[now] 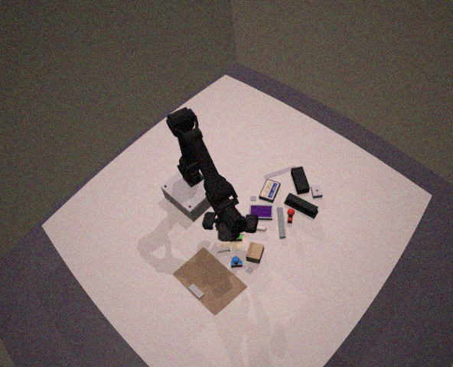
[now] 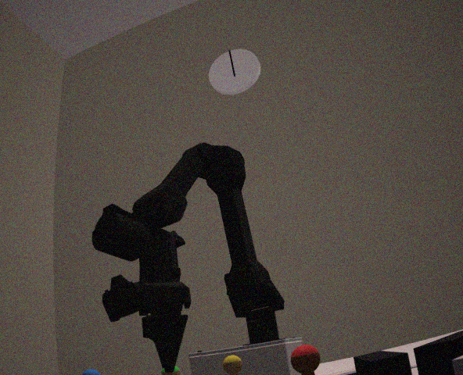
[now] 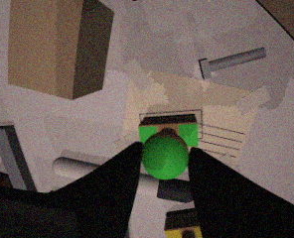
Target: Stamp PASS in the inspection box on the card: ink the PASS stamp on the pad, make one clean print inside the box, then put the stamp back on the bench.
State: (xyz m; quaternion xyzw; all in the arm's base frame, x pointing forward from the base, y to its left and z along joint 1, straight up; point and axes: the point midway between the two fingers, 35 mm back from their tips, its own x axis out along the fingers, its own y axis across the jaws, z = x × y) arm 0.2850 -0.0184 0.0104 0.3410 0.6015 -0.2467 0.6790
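My gripper [image 3: 166, 153] [image 2: 169, 369] is shut on the green stamp [image 3: 164, 164] [image 1: 239, 238] [image 2: 177, 369], its fingers on either side of the round knob. The stamp's block is over the printed box outline [image 3: 202, 125] on the cream card [image 3: 223, 106], hiding most of the box's inside. I cannot tell whether its face touches the card, and no PASS wording or print is visible. The purple ink pad [image 1: 261, 212] lies open, right of the gripper in the top view.
A cardboard block [image 1: 255, 252] [image 3: 40, 47], a blue-knobbed stamp [image 1: 236, 261] and a grey bolt-like piece [image 3: 236, 59] are near the card. A yellow stamp [image 3: 183, 231], a white cylinder [image 3: 79, 167], a grey bar [image 1: 281, 222] and a red-knobbed stamp [image 1: 290, 214] also stand or lie nearby.
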